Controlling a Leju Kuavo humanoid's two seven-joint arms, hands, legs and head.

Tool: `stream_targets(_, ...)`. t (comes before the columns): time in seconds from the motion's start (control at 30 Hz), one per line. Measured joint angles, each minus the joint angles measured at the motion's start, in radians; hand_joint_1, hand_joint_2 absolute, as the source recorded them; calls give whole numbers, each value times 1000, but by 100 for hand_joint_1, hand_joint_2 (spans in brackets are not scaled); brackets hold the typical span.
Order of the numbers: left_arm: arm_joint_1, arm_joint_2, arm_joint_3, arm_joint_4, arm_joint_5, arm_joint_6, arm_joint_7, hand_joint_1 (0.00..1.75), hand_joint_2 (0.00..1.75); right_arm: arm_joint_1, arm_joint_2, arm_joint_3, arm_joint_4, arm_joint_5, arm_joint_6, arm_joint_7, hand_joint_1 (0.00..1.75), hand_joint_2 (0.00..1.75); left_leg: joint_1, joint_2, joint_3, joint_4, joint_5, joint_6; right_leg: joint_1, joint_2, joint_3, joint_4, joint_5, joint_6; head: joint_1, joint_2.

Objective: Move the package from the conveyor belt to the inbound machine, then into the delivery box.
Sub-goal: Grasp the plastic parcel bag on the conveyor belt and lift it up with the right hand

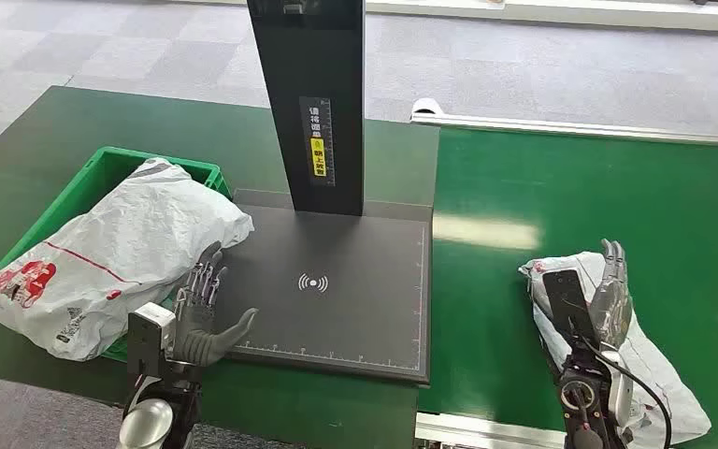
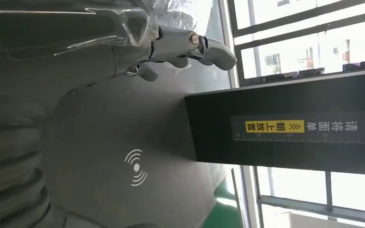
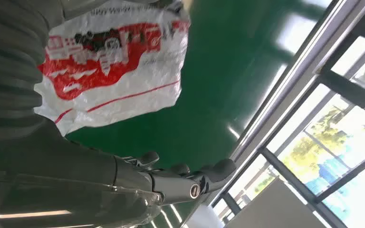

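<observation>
A: Where is the package [image 1: 650, 360]?
B: On the green belt [image 1: 570, 215], near right, lying flat, white with red print. The right hand [image 1: 610, 290] is over its far end, fingers straight and spread, gripping nothing.

A: And the left hand [image 1: 204, 318]?
B: Held wide at the near left corner of the dark scanner plate [image 1: 337, 281], fingers apart, holding nothing.

A: Anything else?
B: A second white bag [image 1: 112, 257] fills the green box [image 1: 117, 168] at the left, overhanging its rim. The scanner's black post [image 1: 313, 94] stands at the plate's far edge.
</observation>
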Motion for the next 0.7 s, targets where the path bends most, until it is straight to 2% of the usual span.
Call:
stream_targets(0.17,0,0,0,0,0,1,3,0,175,-1,-6,-47,11,43,-7,32,0,175,0,1,0,0,0,0,0,1,0,0,0,0,0,0)
stream_targets(0.27,-1,-2,0,0,-7,1,13,0,175,-2,-7,-85,23,154,11,164,0,175,0,1,0,0,0,0,0,0,0,0,0,0,0,0)
stream_targets(0.37,-8,-5,0,3,-22,-5,27,0,175,-2,-10,-148,60,279,128,328,0,175,0,0,0,0,0,0,0,0,0,0,0,0,0,0)
stream_targets(0.43,-18,-10,0,7,-29,-10,34,0,175,-2,-13,-187,98,339,214,385,0,175,-1,1,0,0,0,0,-1,0,0,0,0,0,0,0)
stream_targets(0.53,-30,-18,-1,14,-37,-15,44,0,175,-7,-16,-225,157,391,298,409,0,175,-1,1,0,0,0,0,-1,0,0,0,0,0,0,0)
stream_targets(0.7,-33,-26,-2,20,-26,-27,59,0,175,-39,-21,-244,220,415,386,406,0,175,-1,2,4,0,0,0,0,1,3,0,0,0,0,0)
